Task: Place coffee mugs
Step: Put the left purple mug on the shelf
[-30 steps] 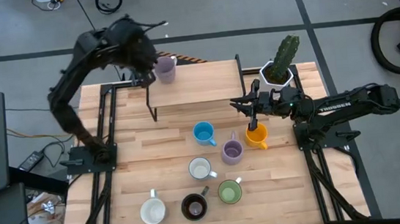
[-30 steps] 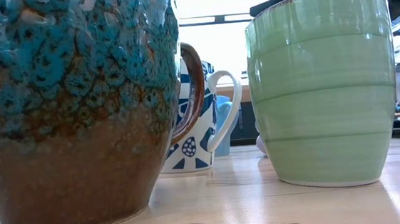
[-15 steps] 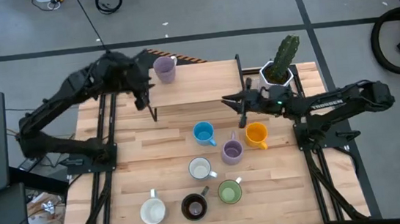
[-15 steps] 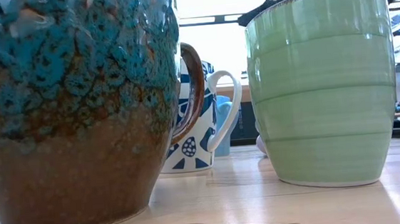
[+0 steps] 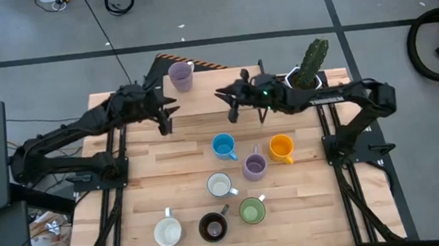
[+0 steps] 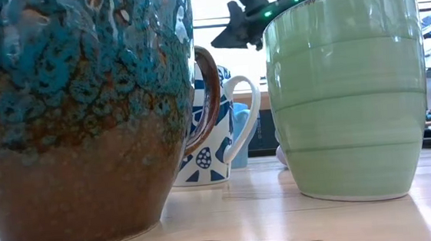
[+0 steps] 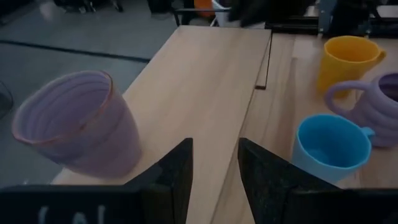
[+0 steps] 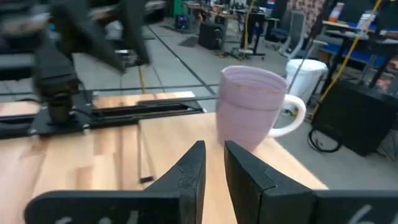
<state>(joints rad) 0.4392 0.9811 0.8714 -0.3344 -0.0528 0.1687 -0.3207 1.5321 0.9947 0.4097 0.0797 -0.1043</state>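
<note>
A lilac mug (image 5: 180,76) stands on its base on the raised wooden shelf (image 5: 216,91) at the table's far side. My left gripper (image 5: 167,116) is open and holds nothing, near the shelf's left front corner, with the mug (image 7: 78,130) beyond it. My right gripper (image 5: 226,100) is slightly open, holds nothing, and hovers over the shelf facing the mug (image 8: 255,106); it also shows in the low view (image 6: 224,37). On the table stand a blue mug (image 5: 223,146), an orange mug (image 5: 282,148), a second lilac mug (image 5: 254,166), two white mugs (image 5: 220,186) (image 5: 167,231), a dark brown mug (image 5: 212,227) and a green mug (image 5: 251,210).
A white pot with a green cactus (image 5: 305,73) stands at the far right, behind my right arm. Black frame rails (image 5: 119,173) run along both table sides. In the low view the brown mug (image 6: 77,124) and the green mug (image 6: 344,95) fill the foreground.
My left gripper has come down from beside the lilac mug on the shelf and drawn back toward the table's near left; the mug stays upright on the shelf. My right gripper has gone from beside the orange mug toward the far left, over the shelf.
</note>
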